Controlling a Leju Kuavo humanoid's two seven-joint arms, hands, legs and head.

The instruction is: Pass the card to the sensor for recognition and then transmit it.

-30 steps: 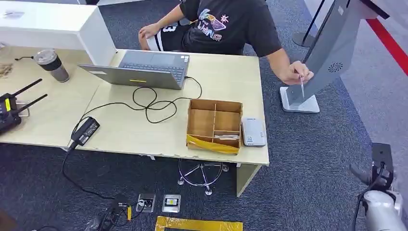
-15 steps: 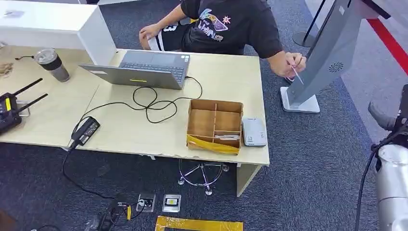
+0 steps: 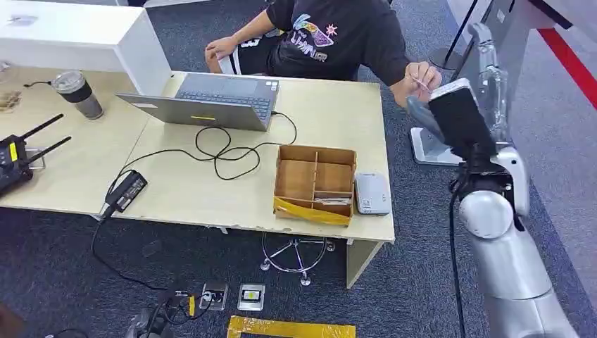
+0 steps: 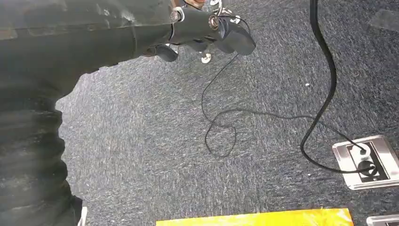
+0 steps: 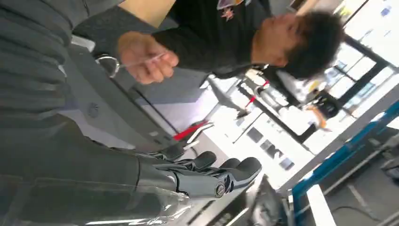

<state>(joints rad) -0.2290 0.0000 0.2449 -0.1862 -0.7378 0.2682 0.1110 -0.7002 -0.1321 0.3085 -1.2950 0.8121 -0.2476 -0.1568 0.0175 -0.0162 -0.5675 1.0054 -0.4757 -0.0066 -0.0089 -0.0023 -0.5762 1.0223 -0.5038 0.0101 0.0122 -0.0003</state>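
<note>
Right arm risen beside table; right hand (image 3: 486, 67) now level with person's hand (image 3: 415, 76), fingers (image 5: 226, 169) extended, apart, holding nothing. Card (image 3: 421, 84) pinched by person, near those fingers. Left hand (image 4: 207, 28) hangs over carpet, fingers extended, empty.

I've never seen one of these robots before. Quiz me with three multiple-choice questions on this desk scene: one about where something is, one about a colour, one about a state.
1. Where does the white card reader lie?
A. on the laptop
B. on the desk, beside the cardboard box
C. on the floor

2. What colour is the tape on the box's front edge?
A. yellow
B. blue
C. green

3. Who holds the card?
A. the right robot hand
B. nobody, it lies on the desk
C. the person's hand

Answers:
1 B, it sits on the desk against the box's side.
2 A, the tape is yellow.
3 C, the person pinches it; the robot hand's fingers are spread and hold nothing.
</note>
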